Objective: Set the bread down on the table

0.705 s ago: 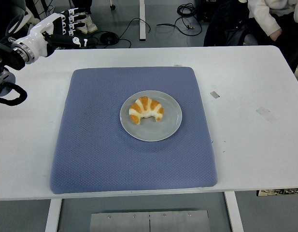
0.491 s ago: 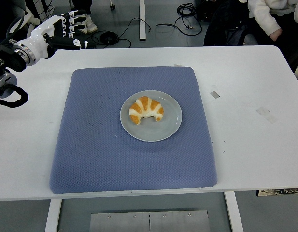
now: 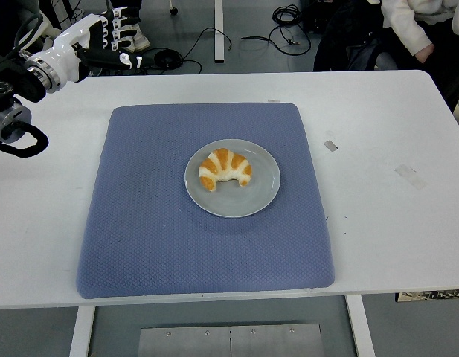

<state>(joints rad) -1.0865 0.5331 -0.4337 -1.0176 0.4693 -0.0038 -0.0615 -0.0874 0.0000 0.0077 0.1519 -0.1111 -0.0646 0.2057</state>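
Observation:
A croissant-shaped bread [image 3: 225, 169] with orange and white stripes lies on a grey round plate [image 3: 262, 195] in the middle of the blue mat [image 3: 147, 230]. My left hand [image 3: 114, 41] hovers over the table's far left corner, well away from the plate, its white fingers spread and holding nothing. The right arm does not appear in the head view.
The blue mat covers the centre of the white table [image 3: 385, 223]. Small tape marks [image 3: 331, 145] lie on the table right of the mat. A person's sleeve [image 3: 408, 26] shows at the top right. Cables lie on the floor beyond the far edge.
My left hand has drifted up and slightly right, toward the table's far edge. The bread and plate have not moved.

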